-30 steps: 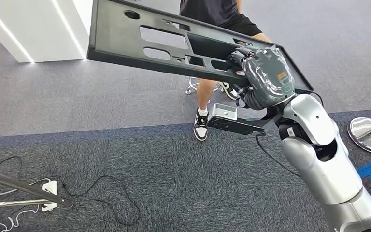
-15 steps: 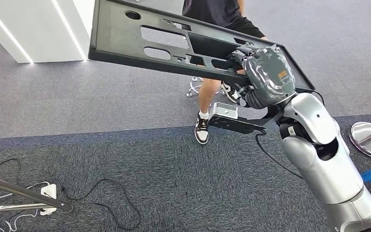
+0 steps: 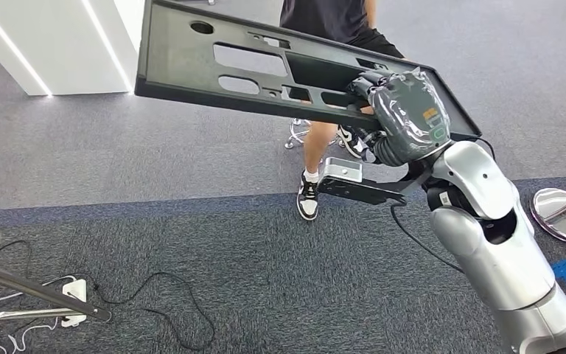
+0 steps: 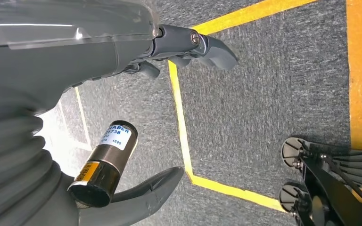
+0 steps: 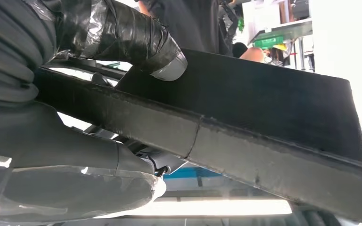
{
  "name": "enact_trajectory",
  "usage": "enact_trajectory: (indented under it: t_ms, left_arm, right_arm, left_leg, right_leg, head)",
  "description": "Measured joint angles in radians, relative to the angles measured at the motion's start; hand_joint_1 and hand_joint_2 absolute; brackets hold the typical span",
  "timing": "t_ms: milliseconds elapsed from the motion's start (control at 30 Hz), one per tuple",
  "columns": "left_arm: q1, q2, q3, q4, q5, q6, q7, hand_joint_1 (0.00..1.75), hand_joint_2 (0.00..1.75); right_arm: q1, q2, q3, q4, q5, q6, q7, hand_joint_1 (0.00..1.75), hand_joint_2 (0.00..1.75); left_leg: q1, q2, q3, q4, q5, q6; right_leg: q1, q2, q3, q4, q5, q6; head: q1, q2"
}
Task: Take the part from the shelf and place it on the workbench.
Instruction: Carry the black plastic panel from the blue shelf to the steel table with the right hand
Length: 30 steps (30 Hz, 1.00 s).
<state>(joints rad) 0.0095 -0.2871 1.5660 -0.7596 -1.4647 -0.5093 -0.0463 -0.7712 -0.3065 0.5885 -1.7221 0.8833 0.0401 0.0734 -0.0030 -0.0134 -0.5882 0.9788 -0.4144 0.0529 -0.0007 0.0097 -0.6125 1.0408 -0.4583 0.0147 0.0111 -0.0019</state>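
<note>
From my station I see the right robot hand (image 3: 402, 103) clamped on the near long edge of the part (image 3: 214, 63), a flat dark panel with several cut-out openings, and it carries it in the air well above the carpeted floor (image 3: 214, 251). The part's long axis runs across the head view, from the upper left down to the right, so the panel tilts gently with its free end pointing left toward the white cabinet (image 3: 51, 44) and its held end low on the right. In the right wrist view the fingers sit over the top face of the part (image 5: 273, 108) and the wrapped thumb presses from beneath (a firm pinch on the rim). A person (image 3: 324, 22) in dark clothes sits behind the panel, one shoe (image 3: 307, 198) on the carpet. The left robot hand (image 4: 136, 117) hangs over grey floor with yellow tape lines (image 4: 181, 117), fingers spread apart and holding nothing. Cables (image 3: 162, 295) trail along the floor at lower left.
</note>
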Motion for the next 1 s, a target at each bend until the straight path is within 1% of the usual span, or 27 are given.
enact_trajectory:
  t_ms: [33,100,133,167,200,233,267,300,333,367,433,467,500,533,567,600,633,667,700,733,767,800,833,867,933,967,1000]
  left_arm:
    - [0.0,0.0,0.0,0.001,0.007,0.007,0.006,0.0,1.75]
    - [-0.001,0.004,0.0,0.008,0.019,0.025,0.019,0.0,1.75]
    - [-0.001,0.008,0.0,0.014,0.024,0.036,0.025,0.0,1.75]
    - [-0.001,0.012,0.0,0.023,0.028,0.046,0.031,0.0,1.75]
    - [-0.001,0.017,0.0,0.033,0.032,0.056,0.036,0.0,1.75]
    - [-0.001,0.021,0.0,0.044,0.035,0.065,0.039,0.0,1.75]
    - [-0.002,0.027,0.0,0.053,0.037,0.073,0.042,0.0,1.75]
    - [-0.002,0.033,0.0,0.062,0.039,0.079,0.044,0.0,1.75]
    - [-0.003,0.039,0.0,0.07,0.04,0.087,0.046,0.0,1.75]
    - [-0.004,0.045,0.0,0.079,0.041,0.096,0.049,0.0,1.75]
    - [-0.003,0.052,0.0,0.104,0.043,0.119,0.053,0.0,1.75]
    - [-0.002,0.056,0.0,0.119,0.044,0.131,0.054,0.0,1.75]
    - [-0.002,0.06,0.0,0.134,0.044,0.144,0.053,0.0,1.75]
    - [-0.002,0.066,0.0,0.149,0.044,0.157,0.052,0.0,1.75]
    - [-0.004,0.072,0.0,0.165,0.043,0.167,0.052,0.0,1.75]
    - [-0.006,0.079,0.0,0.179,0.043,0.177,0.051,0.0,1.75]
    - [-0.007,0.085,0.0,0.193,0.042,0.186,0.051,0.0,1.75]
    - [-0.007,0.089,0.0,0.206,0.042,0.195,0.051,0.0,1.75]
    - [-0.007,0.093,0.0,0.219,0.041,0.204,0.052,0.0,1.75]
    - [-0.006,0.098,0.0,0.231,0.04,0.215,0.053,0.0,1.75]
    - [-0.005,0.103,0.0,0.243,0.04,0.225,0.055,0.0,1.75]
    - [-0.005,0.109,0.0,0.254,0.04,0.235,0.058,0.0,1.75]
    - [-0.006,0.115,0.0,0.264,0.039,0.245,0.061,0.0,1.75]
    - [-0.006,0.12,0.0,0.274,0.039,0.252,0.063,0.0,1.75]
    - [-0.004,0.127,0.0,0.288,0.04,0.263,0.068,0.0,1.75]
    - [-0.002,0.129,0.0,0.296,0.04,0.27,0.071,0.0,1.75]
    - [-0.001,0.131,0.0,0.305,0.043,0.278,0.074,0.0,1.75]
  right_arm:
    - [0.002,0.0,0.002,0.0,0.008,-0.001,-0.001,1.75,1.75]
    - [0.013,0.003,0.01,0.001,0.024,-0.003,-0.002,1.75,1.75]
    - [0.022,0.005,0.016,0.002,0.031,-0.004,-0.001,1.75,1.75]
    - [0.031,0.009,0.022,0.004,0.039,-0.006,0.0,1.75,1.75]
    - [0.039,0.012,0.028,0.006,0.047,-0.008,0.0,1.75,1.75]
    - [0.045,0.015,0.034,0.008,0.053,-0.009,0.001,1.75,1.75]
    - [0.05,0.016,0.038,0.01,0.057,-0.011,0.002,1.75,1.75]
    - [0.054,0.018,0.041,0.011,0.06,-0.013,0.001,1.75,1.75]
    - [0.059,0.019,0.044,0.012,0.062,-0.016,0.0,1.75,1.75]
    - [0.065,0.021,0.047,0.013,0.064,-0.019,-0.001,1.75,1.75]
    - [0.077,0.023,0.051,0.015,0.07,-0.029,-0.006,1.75,1.75]
    - [0.083,0.024,0.051,0.016,0.075,-0.036,-0.01,1.75,1.75]
    - [0.089,0.023,0.052,0.016,0.08,-0.044,-0.016,1.75,1.75]
    - [0.097,0.023,0.052,0.016,0.085,-0.052,-0.02,1.75,1.75]
    - [0.107,0.023,0.052,0.016,0.091,-0.059,-0.023,1.75,1.75]
    - [0.119,0.023,0.052,0.016,0.097,-0.065,-0.025,1.75,1.75]
    - [0.133,0.022,0.052,0.016,0.105,-0.069,-0.027,1.75,1.75]
    - [0.148,0.02,0.052,0.015,0.114,-0.074,-0.029,1.75,1.75]
    - [0.164,0.019,0.052,0.014,0.123,-0.08,-0.032,1.75,1.75]
    - [0.181,0.016,0.052,0.012,0.133,-0.089,-0.037,1.75,1.75]
    - [0.199,0.013,0.052,0.008,0.143,-0.101,-0.041,1.75,1.75]
    - [0.218,0.009,0.052,0.003,0.153,-0.115,-0.045,1.75,1.75]
    - [0.237,0.004,0.052,-0.001,0.162,-0.13,-0.048,1.75,1.75]
    - [0.255,-0.001,0.052,-0.005,0.169,-0.143,-0.051,1.75,1.75]
    - [0.286,-0.008,0.052,-0.011,0.177,-0.155,-0.054,1.75,1.75]
    - [0.299,-0.011,0.052,-0.014,0.181,-0.156,-0.055,1.75,1.75]
    - [0.309,-0.016,0.052,-0.018,0.184,-0.158,-0.056,1.75,1.75]
  left_leg:
    - [0.004,-0.001,0.005,-0.01,0.007,0.002]
    - [0.005,-0.005,0.005,-0.014,0.011,0.004]
    - [0.006,-0.01,0.003,-0.013,0.012,0.002]
    - [0.008,-0.017,0.002,-0.011,0.012,-0.001]
    - [0.012,-0.026,-0.001,-0.007,0.012,-0.007]
    - [0.017,-0.035,-0.005,0.001,0.01,-0.015]
    - [0.021,-0.044,-0.011,0.013,0.006,-0.025]
    - [0.024,-0.054,-0.02,0.029,0.001,-0.036]
    - [0.025,-0.062,-0.029,0.042,-0.003,-0.046]
    - [0.026,-0.071,-0.037,0.049,-0.004,-0.054]
    - [0.03,-0.084,-0.047,0.052,-0.001,-0.064]
    - [0.032,-0.076,-0.052,0.058,-0.004,-0.067]
    - [0.033,-0.058,-0.063,0.08,-0.019,-0.068]
    - [0.032,-0.036,-0.082,0.124,-0.047,-0.068]
    - [0.03,-0.013,-0.108,0.187,-0.083,-0.067]
    - [0.029,-0.001,-0.138,0.258,-0.118,-0.065]
    - [0.027,0.004,-0.162,0.317,-0.143,-0.061]
    - [0.024,0.005,-0.171,0.345,-0.151,-0.055]
    - [0.019,0.006,-0.16,0.335,-0.14,-0.048]
    - [0.013,0.01,-0.13,0.288,-0.115,-0.039]
    - [0.004,0.024,-0.087,0.214,-0.088,-0.029]
    - [-0.005,0.042,-0.049,0.147,-0.068,-0.02]
    - [-0.014,0.056,-0.022,0.097,-0.056,-0.013]
    - [-0.02,0.065,-0.009,0.07,-0.053,-0.007]
    - [-0.023,0.051,-0.007,0.058,-0.049,-0.002]
    - [-0.02,0.042,-0.002,0.048,-0.043,0.0]
    - [-0.016,0.033,0.004,0.037,-0.037,0.003]
  right_leg:
    - [-0.001,-0.001,-0.016,0.039,-0.027,0.003]
    - [-0.009,-0.002,-0.068,0.162,-0.096,0.01]
    - [-0.015,-0.003,-0.087,0.212,-0.115,0.015]
    - [-0.023,-0.003,-0.093,0.234,-0.117,0.021]
    - [-0.031,-0.003,-0.078,0.214,-0.1,0.028]
    - [-0.041,0.001,-0.045,0.158,-0.07,0.036]
    - [-0.048,0.015,-0.01,0.095,-0.05,0.046]
    - [-0.052,0.03,0.017,0.044,-0.034,0.048]
    - [-0.053,0.041,0.031,0.016,-0.03,0.046]
    - [-0.049,0.047,0.032,0.013,-0.034,0.038]
    - [-0.042,0.029,0.026,0.02,-0.031,0.016]
    - [-0.039,0.02,0.025,0.021,-0.03,0.007]
    - [-0.037,0.01,0.023,0.02,-0.028,-0.001]
    - [-0.034,-0.001,0.022,0.019,-0.026,-0.008]
    - [-0.028,-0.011,0.021,0.019,-0.025,-0.013]
    - [-0.022,-0.022,0.02,0.019,-0.025,-0.017]
    - [-0.016,-0.034,0.02,0.019,-0.026,-0.02]
    - [-0.01,-0.046,0.02,0.02,-0.027,-0.022]
    - [-0.005,-0.057,0.02,0.02,-0.028,-0.024]
    - [-0.002,-0.068,0.022,0.02,-0.029,-0.026]
    - [0.0,-0.078,0.024,0.019,-0.03,-0.028]
    - [0.003,-0.088,0.026,0.019,-0.032,-0.028]
    - [0.005,-0.098,0.027,0.018,-0.032,-0.027]
    - [0.006,-0.107,0.028,0.016,-0.033,-0.025]
    - [0.006,-0.123,0.033,0.01,-0.032,-0.019]
    - [0.005,-0.117,0.036,0.011,-0.035,-0.014]
    - [0.003,-0.097,0.034,0.022,-0.045,-0.009]
  head:
    - [0.001,0.0]
    - [0.001,0.0]
    - [0.001,0.0]
    - [0.001,0.0]
    - [0.001,0.0]
    - [0.001,0.0]
    - [0.001,0.0]
    - [0.001,0.0]
    - [0.001,0.0]
    - [0.0,0.0]
    - [-0.001,0.0]
    - [-0.001,0.0]
    - [-0.001,0.0]
    - [-0.001,0.0]
    - [-0.001,0.0]
    - [-0.001,0.0]
    - [-0.001,0.0]
    - [-0.001,0.0]
    - [-0.001,0.0]
    - [-0.001,0.0]
    - [-0.001,0.0]
    - [-0.001,0.0]
    - [-0.001,0.0]
    - [-0.001,0.0]
    - [-0.001,0.0]
    - [-0.001,0.0]
    - [-0.001,0.0]
